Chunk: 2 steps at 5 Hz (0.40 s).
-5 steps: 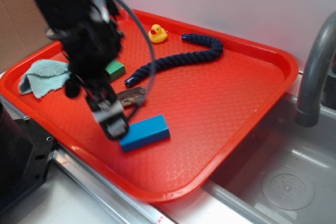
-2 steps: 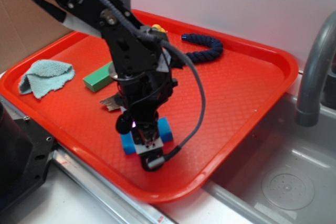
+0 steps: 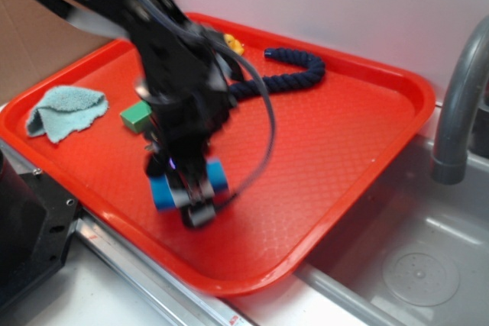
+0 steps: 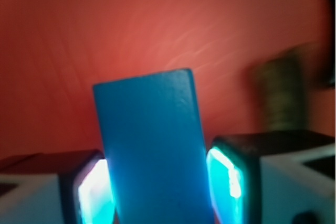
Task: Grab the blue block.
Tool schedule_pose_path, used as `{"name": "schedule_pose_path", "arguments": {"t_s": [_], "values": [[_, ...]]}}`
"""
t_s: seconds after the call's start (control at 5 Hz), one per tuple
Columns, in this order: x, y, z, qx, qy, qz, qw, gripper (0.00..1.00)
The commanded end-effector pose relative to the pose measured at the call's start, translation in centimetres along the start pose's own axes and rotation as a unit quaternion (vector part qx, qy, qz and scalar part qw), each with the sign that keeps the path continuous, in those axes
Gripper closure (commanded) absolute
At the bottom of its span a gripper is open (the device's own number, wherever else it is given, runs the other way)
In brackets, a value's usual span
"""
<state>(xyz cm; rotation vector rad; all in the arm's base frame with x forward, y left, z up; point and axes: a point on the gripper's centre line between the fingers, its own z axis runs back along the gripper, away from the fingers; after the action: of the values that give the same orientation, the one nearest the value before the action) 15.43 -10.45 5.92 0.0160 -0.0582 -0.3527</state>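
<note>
We see the black tool (image 3: 187,192) straddling the small bright-blue rectangular block (image 4: 152,145) crosswise over the red plastic tray (image 3: 328,150), fingers (image 4: 228,174) narrowed to its flanks; firm contact unclear, likely for lifting.

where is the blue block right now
The blue block sits between the gripper fingers near the red tray's front edge, with the green block behind it.

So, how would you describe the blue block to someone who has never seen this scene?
Find the red tray beside the sink; near its front edge the black arm's pincer is closed around a small brick. That brick is the blue block, smooth and bright blue, unlike the green block further back by the teal cloth.
</note>
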Motion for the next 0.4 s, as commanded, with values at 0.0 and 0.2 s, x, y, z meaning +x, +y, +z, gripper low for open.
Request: {"name": "schedule_pose_path", "arguments": {"t_s": [0.0,0.2], "values": [[-1.7,6.3,10.5,-0.033,0.017,0.188,0.982,1.00],[-1.8,7.6,15.3,-0.048,-0.010,0.214,0.976,1.00]]}}
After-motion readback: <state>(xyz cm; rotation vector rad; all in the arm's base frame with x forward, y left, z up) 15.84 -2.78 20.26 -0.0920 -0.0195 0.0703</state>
